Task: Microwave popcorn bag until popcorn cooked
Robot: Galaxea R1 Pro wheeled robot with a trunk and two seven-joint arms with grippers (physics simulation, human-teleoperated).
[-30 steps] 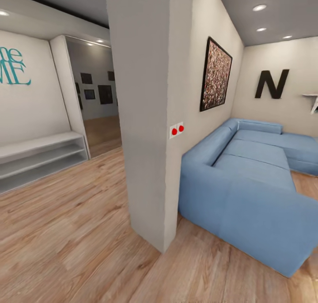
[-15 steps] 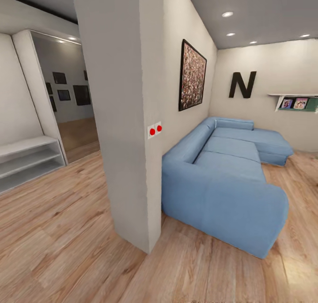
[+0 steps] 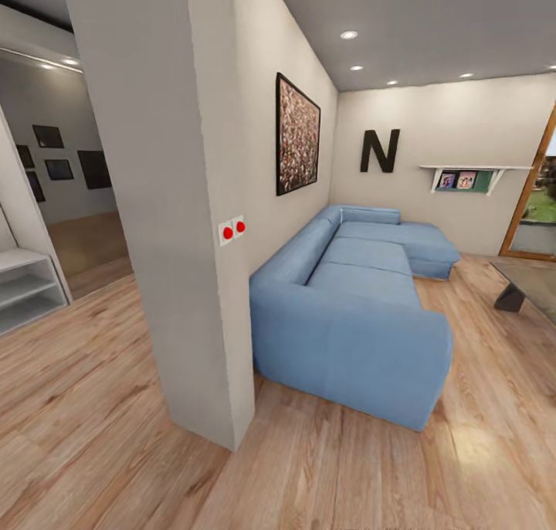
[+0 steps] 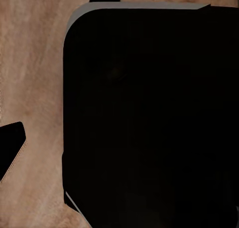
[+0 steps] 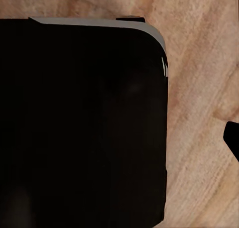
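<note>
Living room with wood floor [image 3: 100,437], I'm facing a white wall corner [image 3: 193,244], blue sofa [image 3: 355,314] just beside it, no kitchen stuff around here, wrist cams looking down at black robot base [image 4: 149,118], can't tell fingers' state.

wooden floor [image 3: 100,406], blue sofa [image 3: 355,314] on it

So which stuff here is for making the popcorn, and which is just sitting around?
For the popcorn job:
- Nothing here; this is a living room, not the kitchen.

Just sitting around:
- blue sofa
- framed picture
- letter N
- wall shelf
- red switches
- wooden floor
</note>
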